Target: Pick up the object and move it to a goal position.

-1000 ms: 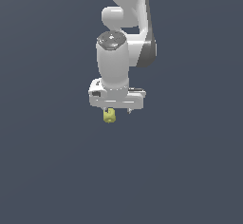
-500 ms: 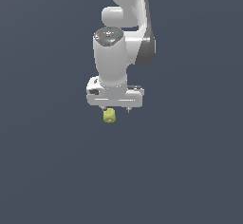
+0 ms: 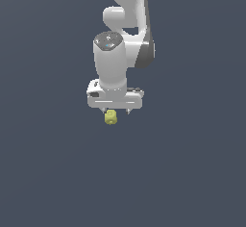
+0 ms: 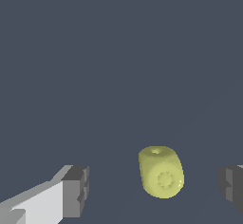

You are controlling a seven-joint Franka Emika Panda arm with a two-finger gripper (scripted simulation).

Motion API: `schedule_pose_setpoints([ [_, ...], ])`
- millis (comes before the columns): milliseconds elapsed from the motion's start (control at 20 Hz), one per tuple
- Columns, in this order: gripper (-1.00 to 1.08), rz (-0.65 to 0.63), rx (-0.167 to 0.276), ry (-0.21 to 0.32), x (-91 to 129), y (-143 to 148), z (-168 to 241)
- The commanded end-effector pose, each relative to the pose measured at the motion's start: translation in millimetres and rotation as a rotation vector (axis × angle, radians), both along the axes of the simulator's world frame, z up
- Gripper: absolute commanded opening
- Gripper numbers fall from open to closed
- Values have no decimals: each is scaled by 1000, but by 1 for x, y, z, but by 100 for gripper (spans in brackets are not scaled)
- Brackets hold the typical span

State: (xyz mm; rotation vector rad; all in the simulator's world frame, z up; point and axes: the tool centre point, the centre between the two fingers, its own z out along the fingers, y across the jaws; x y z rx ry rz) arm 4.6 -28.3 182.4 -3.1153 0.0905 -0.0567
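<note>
Object sitting just below the centre of the exterior frame, directly under the white gripper; in the wrist frame, lying low and right of centre, between the two grey fingertip pads. Showing as a small yellow-green rounded lump, matte, with a dimple on top and a ring mark on one face. Gripper standing open, both pads well clear of the lump, nothing held. Lying nearer the pad at the right edge of the wrist frame than the one at lower left, so sitting off-centre in the gap.

Probably handling as light and stiff, judging by size and hard-edged shading; curved sides likely letting it roll or squirt out under an uneven squeeze. Best taking hold across the widest middle, pads meeting opposite flanks squarely, after centring over it.
</note>
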Motion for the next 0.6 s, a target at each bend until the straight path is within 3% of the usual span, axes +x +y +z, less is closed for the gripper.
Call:
schedule_pose_setpoints([
  [0, 100, 11, -3, 4, -6, -5, -11],
  [550, 100, 90, -22, 29, -54, -32, -77],
])
